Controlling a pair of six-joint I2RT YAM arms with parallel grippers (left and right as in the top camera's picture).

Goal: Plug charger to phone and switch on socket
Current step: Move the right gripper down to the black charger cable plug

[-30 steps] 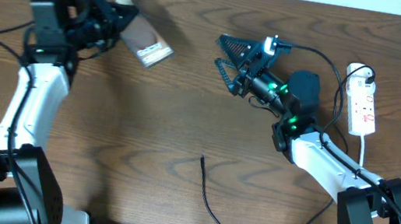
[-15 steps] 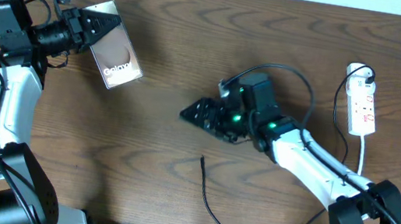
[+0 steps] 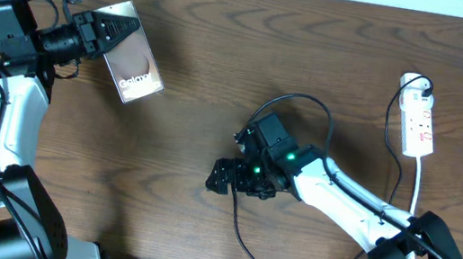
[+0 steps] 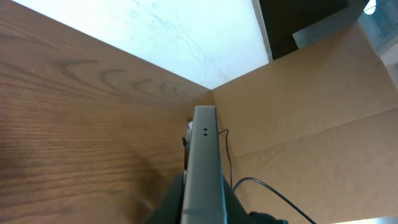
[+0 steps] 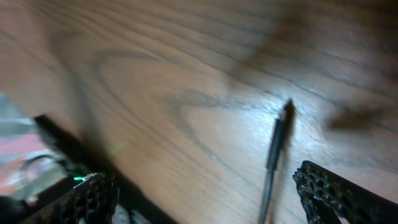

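The phone (image 3: pixel 134 66) is at the far left, over the counter (image 3: pixel 202 80), clamped in the left tool (image 3: pixel 108 29). The socket (image 3: pixel 420 120) lies on the counter at the far right, well apart from the phone. Between them, nearer the front edge, the right tool (image 3: pixel 223 179) hangs over the tip of the charger (image 3: pixel 241 237). The tip lies on the counter between the tool's spread fingers, and the cable runs on toward the front edge.

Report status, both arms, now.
Left tool shut on phone. Right tool open above charger tip, not gripping. Socket far right, untouched. No obstruction seen.
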